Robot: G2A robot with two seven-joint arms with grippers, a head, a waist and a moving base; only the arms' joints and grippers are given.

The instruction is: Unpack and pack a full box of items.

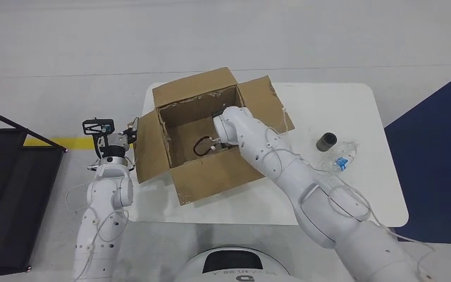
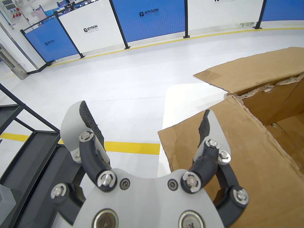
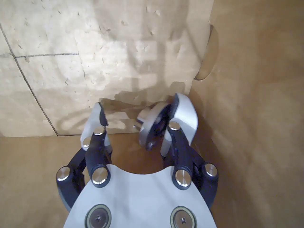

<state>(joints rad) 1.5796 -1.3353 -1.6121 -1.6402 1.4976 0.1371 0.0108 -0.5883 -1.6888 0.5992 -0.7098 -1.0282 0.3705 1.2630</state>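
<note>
An open cardboard box (image 1: 211, 178) stands on the white table (image 1: 338, 106), its flaps spread outward. My right arm goes down into it. Inside, my right gripper (image 3: 138, 102) is open just above the box floor (image 3: 59, 48), in a corner beside a side wall (image 3: 261, 96). A silvery round metal piece (image 3: 149, 124) with a short stub leans against one finger; the other finger stands apart from it. My left gripper (image 2: 144, 107) is open and holds nothing, at the table's left edge beside the box's left flap (image 2: 237, 148).
A black cylinder (image 1: 326, 142) and a clear plastic bottle (image 1: 342, 156) lie on the table to the right of the box. A black metal rack (image 1: 21, 190) stands on the floor left of the table, off to the left of the left gripper (image 1: 130, 135).
</note>
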